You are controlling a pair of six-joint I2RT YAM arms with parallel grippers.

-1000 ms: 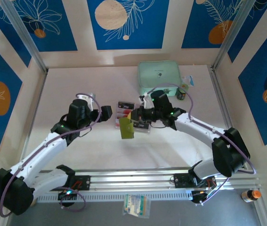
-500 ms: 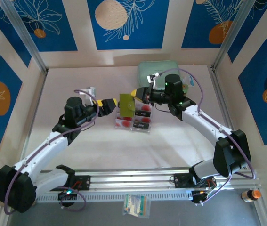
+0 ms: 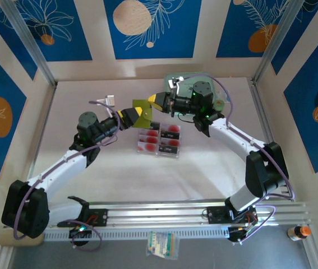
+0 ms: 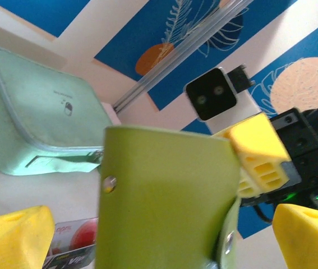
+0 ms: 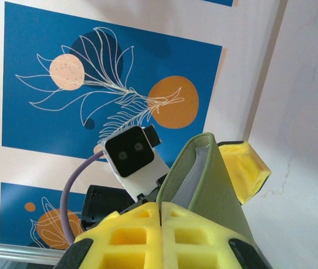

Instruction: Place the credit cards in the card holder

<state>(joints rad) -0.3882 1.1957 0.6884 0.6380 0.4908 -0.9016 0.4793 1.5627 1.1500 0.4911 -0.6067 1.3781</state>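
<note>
In right pincer: card holder, clamped, aloft.

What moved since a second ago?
The right gripper, shut on the card holder, carried it toward the back wall. The open left gripper reached in to meet it. The credit cards and mint-green case stayed put.

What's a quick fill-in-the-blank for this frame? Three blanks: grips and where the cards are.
1. The card holder is held off the table by the ____ gripper.
2. The left gripper, close to the card holder, has its jaws ____.
3. The credit cards lie in the clear ____ on the table.
Missing: right (the right gripper); open; tray.
</note>
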